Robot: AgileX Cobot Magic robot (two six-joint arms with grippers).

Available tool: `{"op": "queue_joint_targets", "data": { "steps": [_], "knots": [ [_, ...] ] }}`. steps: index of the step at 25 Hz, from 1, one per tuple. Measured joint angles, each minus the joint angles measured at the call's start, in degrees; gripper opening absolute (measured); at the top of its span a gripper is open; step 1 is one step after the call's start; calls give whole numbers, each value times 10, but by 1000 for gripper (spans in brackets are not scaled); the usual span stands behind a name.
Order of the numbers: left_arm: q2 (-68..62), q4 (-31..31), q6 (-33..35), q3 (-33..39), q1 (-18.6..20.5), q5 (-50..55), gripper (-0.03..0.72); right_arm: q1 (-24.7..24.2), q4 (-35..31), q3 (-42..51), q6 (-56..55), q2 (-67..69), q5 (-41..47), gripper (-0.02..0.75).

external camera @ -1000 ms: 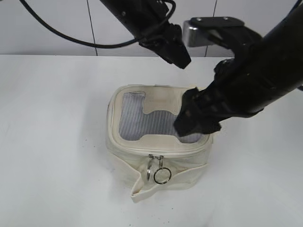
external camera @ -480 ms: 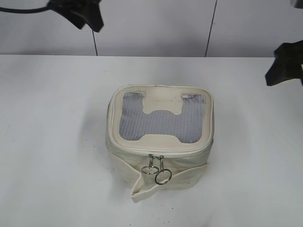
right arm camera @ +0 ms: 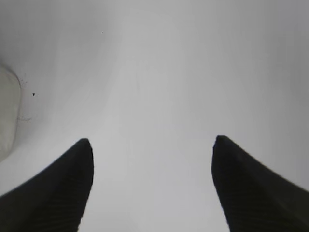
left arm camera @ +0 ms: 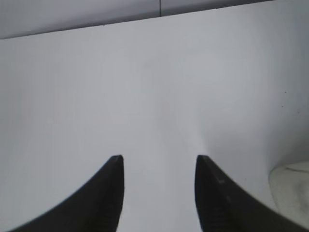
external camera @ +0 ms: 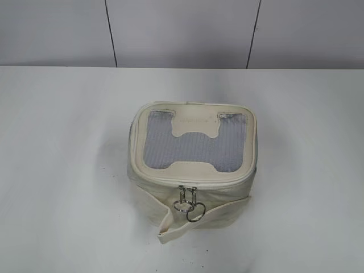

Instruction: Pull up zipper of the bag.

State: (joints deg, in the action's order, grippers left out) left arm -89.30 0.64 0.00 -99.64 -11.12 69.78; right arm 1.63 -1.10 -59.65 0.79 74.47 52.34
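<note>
Exterior view shows the bag (external camera: 193, 168) standing mid-table (external camera: 57, 170), its zipper (external camera: 190, 183) run round the lid edge with both ring-pull sliders meeting at the near face. No arm appears there. Left wrist view shows the left gripper (left arm camera: 159, 166) spread apart, empty over bare table, the bag's corner at right. Right gripper (right arm camera: 152, 145) gapes wider, empty, the bag at left.

Exterior slanting down, wrists low (sharing bag (external camera: 192, 165))
</note>
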Motion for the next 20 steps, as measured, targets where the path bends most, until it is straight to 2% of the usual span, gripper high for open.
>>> {"op": "queue_joint_targets", "data": {
  "steps": [7, 16, 20],
  "knots": [
    [204, -3, -3, 219, 0, -1, 368, 0, 7, 69, -1, -146, 48, 588],
    [516, -6, -3, 529, 0, -89, 368, 0, 6, 173, 1, -373, 69, 587],
    [658, -11, -3, 623, 0, -77, 365, 0, 11, 190, 2, -481, 102, 587]
  ]
}}
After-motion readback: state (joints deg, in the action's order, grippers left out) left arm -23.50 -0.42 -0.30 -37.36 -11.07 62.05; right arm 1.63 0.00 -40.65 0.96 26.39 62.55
